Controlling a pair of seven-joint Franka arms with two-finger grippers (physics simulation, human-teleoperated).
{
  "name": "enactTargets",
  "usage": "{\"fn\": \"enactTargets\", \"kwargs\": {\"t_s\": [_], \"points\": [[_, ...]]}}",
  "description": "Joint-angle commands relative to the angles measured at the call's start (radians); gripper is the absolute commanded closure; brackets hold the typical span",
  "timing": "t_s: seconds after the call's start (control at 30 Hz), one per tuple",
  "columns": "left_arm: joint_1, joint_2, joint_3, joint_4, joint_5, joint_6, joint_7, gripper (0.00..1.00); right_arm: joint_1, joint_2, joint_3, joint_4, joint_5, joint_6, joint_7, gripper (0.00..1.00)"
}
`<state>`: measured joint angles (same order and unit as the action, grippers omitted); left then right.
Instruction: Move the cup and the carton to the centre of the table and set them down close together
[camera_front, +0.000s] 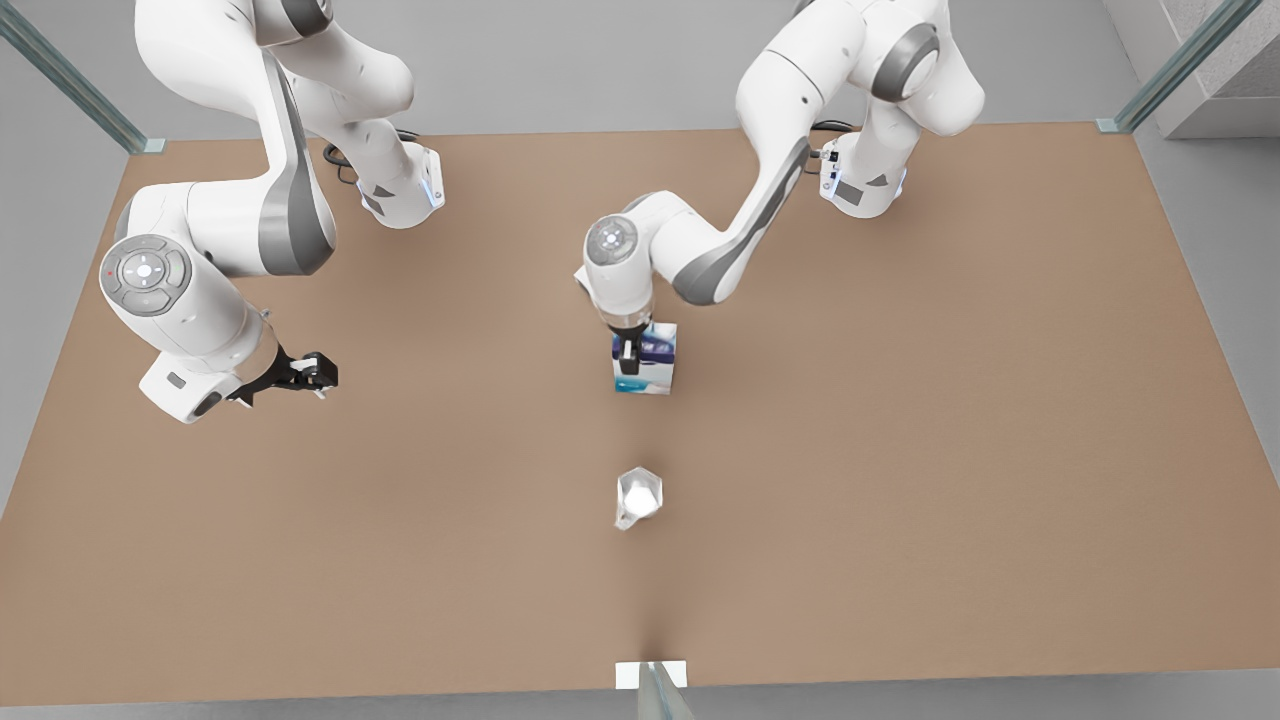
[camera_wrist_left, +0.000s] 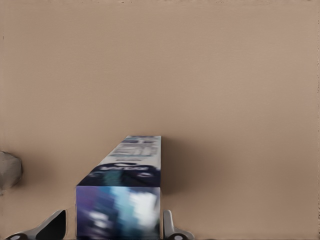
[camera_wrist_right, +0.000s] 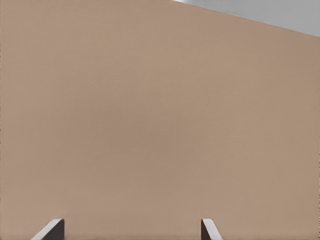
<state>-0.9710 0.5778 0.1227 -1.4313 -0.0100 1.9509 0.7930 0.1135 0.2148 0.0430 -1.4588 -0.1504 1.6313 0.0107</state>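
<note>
Across the brown tabletop (camera_front: 900, 450), the carton (camera_front: 650, 368) stands near the centre, between the left gripper's (camera_front: 629, 362) jaws, which sit slightly apart from its sides. At the front view's left, the right gripper (camera_front: 312, 374) waits with jaws wide, holding nothing. Nearer the camera, apart from the carton, stands the cup (camera_front: 638, 497).

front: high above the counter (camera_front: 900, 450), looking steeply down, far off, taking in both arms.
left wrist: close behind the carton (camera_wrist_left: 120, 210), facing along it.
right wrist: low, facing bare counter.
shared: carton, cup (camera_front: 638, 497).
</note>
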Motion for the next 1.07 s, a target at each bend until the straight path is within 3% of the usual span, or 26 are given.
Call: {"fn": "enactTargets", "kwargs": {"t_s": [0.0, 0.13, 0.2, 0.37, 0.47, 0.53, 0.63, 0.7, 0.77, 1.03], "points": [[0.002, -0.013, 0.002, 0.0, -0.002, -0.006, 0.003, 0.0, 0.0, 0.0, 0.0, 0.0, 0.0, -0.001, 0.0, 0.0], [0.018, -0.078, 0.055, 0.107, -0.088, -0.17, 0.002, 0.0, 0.0, 0.0, 0.0, 0.0, -0.001, 0.001, 0.0, 0.0], [0.109, -0.079, 0.069, 0.169, -0.11, -0.259, -0.058, 0.0, 0.0, 0.0, 0.0, 0.0, 0.0, 0.001, 0.0, 0.0], [0.258, -0.184, 0.245, 0.147, -0.082, -0.336, -0.748, 0.0, 0.0, 0.0, 0.0, 0.0, 0.0, 0.001, 0.0, 0.0], [0.426, -0.294, 0.233, -0.001, 0.005, -0.349, -0.954, 0.01, 0.0, 0.0, 0.0, 0.0, -0.001, 0.001, 0.0, 0.0], [0.664, -0.326, 0.041, 0.008, 0.123, -0.412, -1.075, 0.0, 0.0, 0.0, 0.0, 0.0, -0.001, 0.001, 0.0, 0.0], [0.795, -0.374, 0.045, 0.0, 0.116, -0.394, -1.015, 0.0, 0.0, 0.0, 0.0, 0.0, -0.001, 0.002, 0.0, 0.0], [0.822, -0.452, 0.048, -0.047, 0.113, -0.348, -0.832, 0.0, 0.0, 0.0, 0.0, 0.0, 0.0, 0.001, 0.0, 0.0], [0.764, -0.463, 0.121, -0.047, 0.101, -0.382, -0.819, 0.0, 0.0, 0.0, 0.0, 0.0, 0.0, 0.001, 0.0, 0.0], [0.764, -0.466, 0.069, -0.07, 0.077, -0.432, -0.819, 0.0, 0.0, 0.0, 0.0, 0.0, 0.0, 0.001, 0.0, 0.0]]}}
